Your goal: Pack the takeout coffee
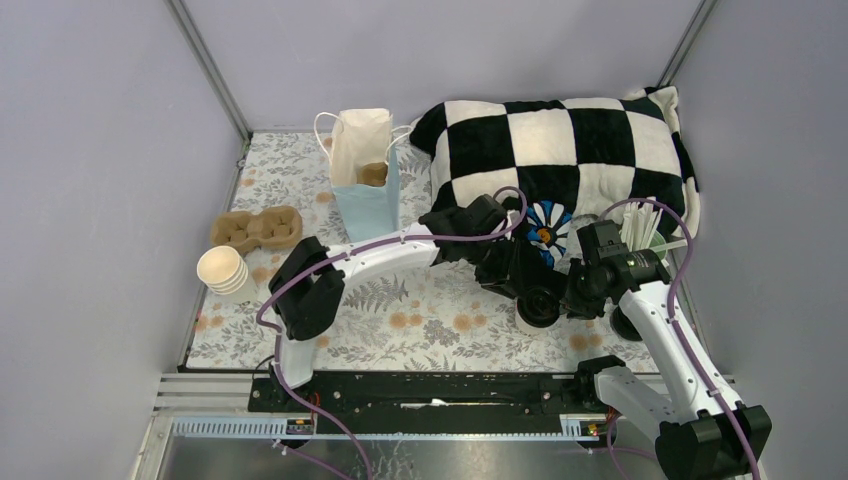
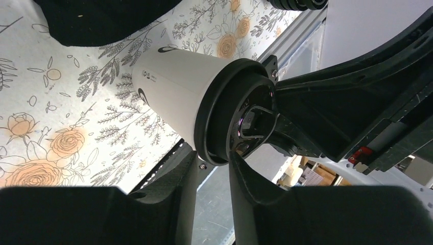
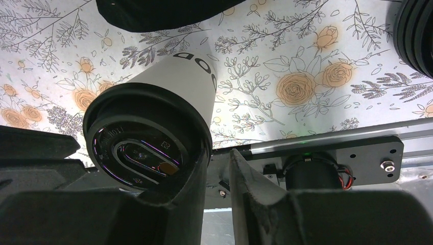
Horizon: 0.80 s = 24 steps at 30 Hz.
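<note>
The left fingers (image 2: pixel 258 196) are slightly apart at the rim of the black lid (image 2: pixel 224 102) of the takeout coffee cup (image 2: pixel 173 87). The right fingers (image 3: pixel 253 196) meet that lid from 3 o'clock, grasping or only touching I cannot tell. Below is a floral-print tabletop (image 1: pixel 430 325) inside plain grey walls (image 1: pixel 100 150), and the cup sits toward its 4 o'clock, between both sets of fingers, a checkered blanket (image 1: pixel 570 140) at 12 o'clock.
</note>
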### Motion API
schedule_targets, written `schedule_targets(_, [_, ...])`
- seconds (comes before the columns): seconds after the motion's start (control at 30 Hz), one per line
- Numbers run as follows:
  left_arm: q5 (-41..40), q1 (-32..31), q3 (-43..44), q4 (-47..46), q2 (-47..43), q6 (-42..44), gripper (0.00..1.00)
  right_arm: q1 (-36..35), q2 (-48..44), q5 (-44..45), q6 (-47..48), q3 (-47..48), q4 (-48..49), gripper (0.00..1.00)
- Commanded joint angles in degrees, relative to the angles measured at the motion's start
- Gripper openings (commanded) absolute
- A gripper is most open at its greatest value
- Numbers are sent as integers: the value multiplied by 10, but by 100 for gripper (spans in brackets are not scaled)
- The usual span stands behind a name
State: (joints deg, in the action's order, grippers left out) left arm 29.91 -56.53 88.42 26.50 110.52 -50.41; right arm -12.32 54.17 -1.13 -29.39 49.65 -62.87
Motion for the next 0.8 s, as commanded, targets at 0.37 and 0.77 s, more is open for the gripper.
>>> schedule_targets(0.37, [-43,-5,27,39,-2,33,26,1,7,-7,6,22,-1,29])
schedule_targets(0.77, [-34,-6,33,30,-9,33,36,1,12,-7,7,24,1,29])
